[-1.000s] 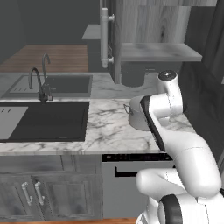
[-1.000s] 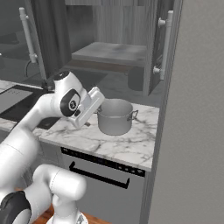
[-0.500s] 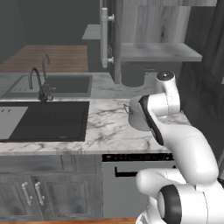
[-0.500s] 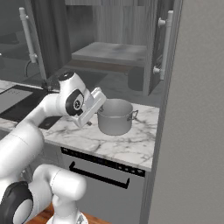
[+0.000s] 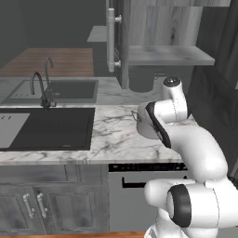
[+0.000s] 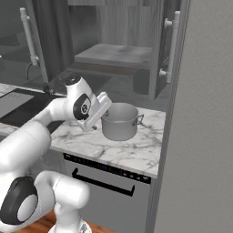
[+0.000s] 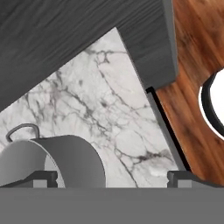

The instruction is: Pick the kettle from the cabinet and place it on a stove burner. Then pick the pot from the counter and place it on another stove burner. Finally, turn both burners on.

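So my pincer (image 7: pixel 112 177) is spread wide with nothing in it, both tips poking up at the bottom of the hand view with marble and part of the pot between them. From the right base camera the hand (image 6: pixel 95 111) is tilted down, hanging just left of the pot (image 6: pixel 119 121). In the hand view the pot (image 7: pixel 52 162) sits at the lower left, its rim right up against my left fingertip (image 7: pixel 43 178), so it reaches partly into the gap between the tips. One small loop handle sticks out of its side. The pot stands upright on the marble bench (image 6: pixel 123 150), near the edge of the open cabinet (image 5: pixel 153 32) with the white bar handle (image 5: pixel 110 39). The black sink (image 5: pixel 46 128) is further left on the bench, well apart from the pot. Can't spot the kettle from here.
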